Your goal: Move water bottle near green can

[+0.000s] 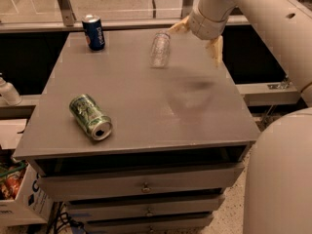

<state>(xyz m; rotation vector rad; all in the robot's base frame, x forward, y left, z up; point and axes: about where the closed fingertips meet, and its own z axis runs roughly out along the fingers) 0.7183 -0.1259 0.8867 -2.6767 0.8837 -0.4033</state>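
Up at the far right of the grey table [146, 106]: gripper [194, 45]. Hangs above the tabletop at the end of the pale arm [253, 13], spread wide open with its two tan fingers [216, 50] well apart. Grips nothing. Hovers just to the right of the water bottle [160, 48], with no contact visible.

Next, water bottle. Lies on its side on the far middle of the table, clear and ribbed, with its length running roughly front to back.

Then green can [90, 117]. Lies on its side near the front left of the table, with the silver top turned toward the front right. Rests well apart from the water bottle, diagonally across the tabletop.

Also blue Pepsi can [93, 32]. Stands upright near the far left corner.

Lastly, white bottle [9, 92]. Stands off the table's left edge, lower than the tabletop. Beneath the table, closed drawers [141, 184].
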